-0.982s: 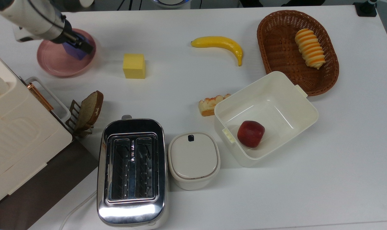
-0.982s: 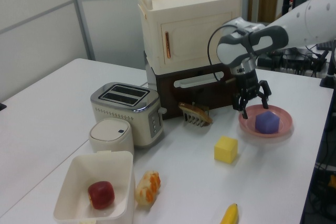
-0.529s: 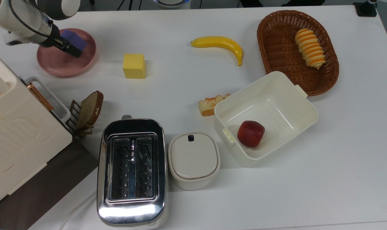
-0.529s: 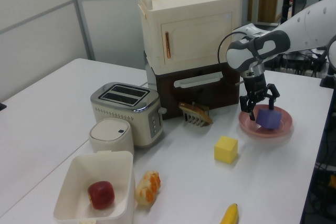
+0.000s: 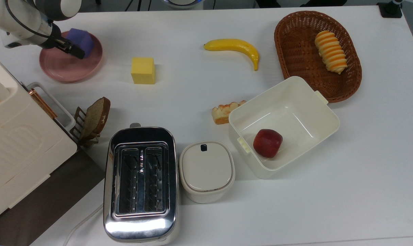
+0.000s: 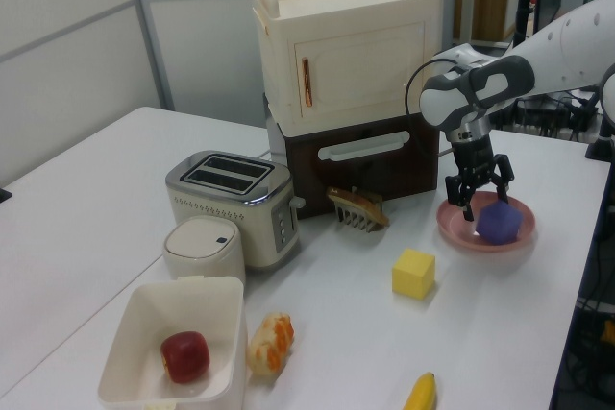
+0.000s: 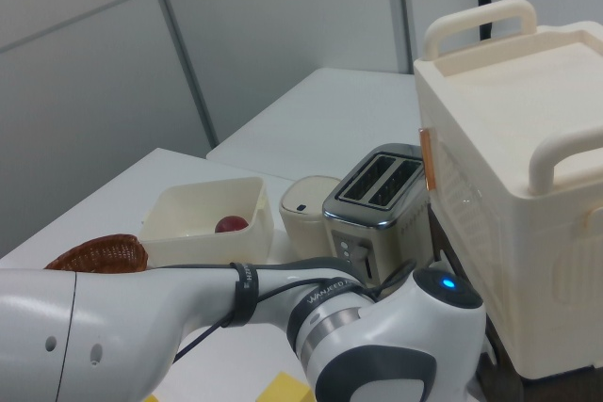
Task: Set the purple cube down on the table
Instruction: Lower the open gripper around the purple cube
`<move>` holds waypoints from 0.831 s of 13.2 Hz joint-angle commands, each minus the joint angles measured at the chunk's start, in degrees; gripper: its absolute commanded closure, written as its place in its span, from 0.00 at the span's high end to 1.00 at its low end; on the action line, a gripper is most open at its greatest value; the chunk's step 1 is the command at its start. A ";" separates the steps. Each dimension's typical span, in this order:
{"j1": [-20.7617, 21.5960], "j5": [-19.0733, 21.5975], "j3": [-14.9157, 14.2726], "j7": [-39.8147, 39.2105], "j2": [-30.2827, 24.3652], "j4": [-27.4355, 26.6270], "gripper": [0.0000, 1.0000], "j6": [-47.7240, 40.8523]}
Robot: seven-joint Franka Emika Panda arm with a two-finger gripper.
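Note:
The purple cube [image 5: 81,39] [image 6: 499,223] rests on the round pink plate [image 5: 61,68] [image 6: 457,228] at the top view's upper left, near the plate's far rim. My gripper [image 5: 76,48] [image 6: 485,205] hangs low over the plate with its fingers spread, close against the cube. One dark finger [image 5: 75,52] shows on the side of the cube towards the top view's left. I cannot tell whether it touches the cube. The white table [image 5: 363,171] [image 6: 106,189] lies all around the plate.
A yellow cube [image 5: 143,70] [image 6: 413,274] sits just off the plate. A toast rack [image 5: 90,119], cream cabinet [image 5: 18,143] [image 6: 346,45], toaster [image 5: 140,182], lidded pot [image 5: 206,171], box [image 5: 315,112] with an apple [image 5: 268,142], a banana [image 5: 235,46] and a basket [image 5: 295,51] stand around.
The gripper has come down and moved towards the top view's left. The purple cube has shifted on the plate towards the top view's top edge.

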 commanded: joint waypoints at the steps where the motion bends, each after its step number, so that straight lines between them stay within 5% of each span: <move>1: -0.06 -0.71 -0.08 -3.46 -1.17 -1.61 0.77 1.23; 5: -0.33 -0.63 0.01 -8.75 -1.61 -1.43 0.30 -0.09; 11: -0.15 0.69 0.18 -10.06 -3.45 2.25 0.20 -7.28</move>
